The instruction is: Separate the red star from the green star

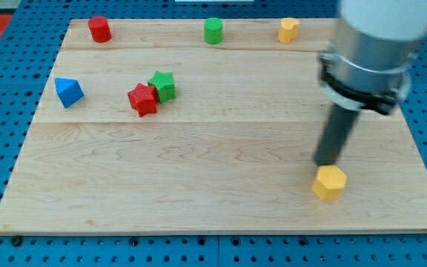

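My tip (325, 163), the lower end of a straight dark rod with no claw to open or close, rests on the pale wooden board (221, 200) at the right, just behind a yellow hexagonal block (329, 183). Well apart, at the left, the red star block (142, 99) touches the green star block (162, 85). Left of them lies a blue triangular block (68, 92). Along the far edge stand a red cylinder (99, 30), a green cylinder (213, 31) and a second yellow block (288, 30).

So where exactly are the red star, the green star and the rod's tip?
red star (143, 99), camera view, on its top face.
green star (162, 85), camera view, on its top face.
my tip (325, 165), camera view, the rod's very end.
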